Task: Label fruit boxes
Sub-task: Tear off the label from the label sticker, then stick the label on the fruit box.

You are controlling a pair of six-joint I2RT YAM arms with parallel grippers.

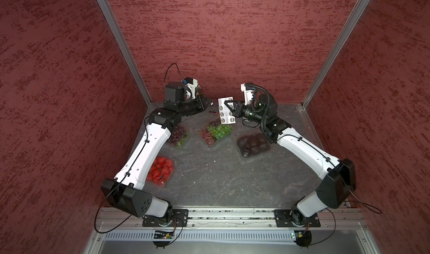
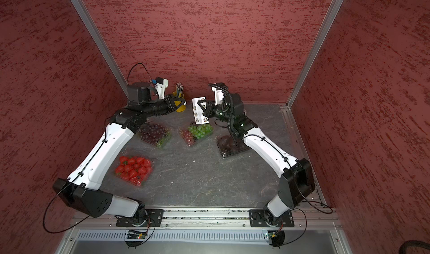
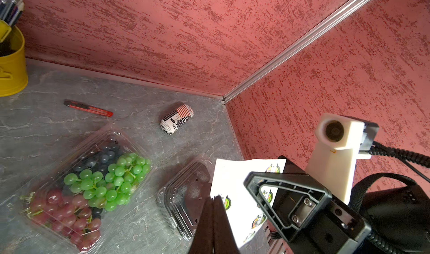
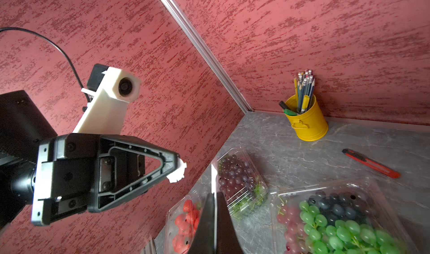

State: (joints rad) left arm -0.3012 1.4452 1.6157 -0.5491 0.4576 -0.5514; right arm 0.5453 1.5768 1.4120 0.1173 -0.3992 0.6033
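Observation:
Four fruit boxes lie on the grey table: green-and-red grapes (image 1: pixel 215 132) (image 3: pixel 93 190), dark red grapes (image 2: pixel 154 133) (image 4: pixel 239 178), strawberries (image 2: pixel 133 169) and dark fruit in a black tray (image 1: pixel 252 144) (image 3: pixel 183 199). My right gripper (image 1: pixel 230 106) (image 4: pixel 214 195) is shut on the edge of the white sticker sheet (image 1: pixel 224 112) (image 3: pixel 235 183), holding it upright above the mixed grapes. My left gripper (image 2: pixel 185 103) (image 3: pixel 215 198) is shut a short way left of the sheet. In the right wrist view a small white sticker (image 4: pixel 178 171) pokes out of its tip.
A yellow pencil cup (image 2: pixel 179 97) (image 4: pixel 307 122) stands at the back wall, just behind my left gripper. A red box cutter (image 3: pixel 88 108) and a small printed roll (image 3: pixel 176 119) lie near the back. Red walls close in three sides.

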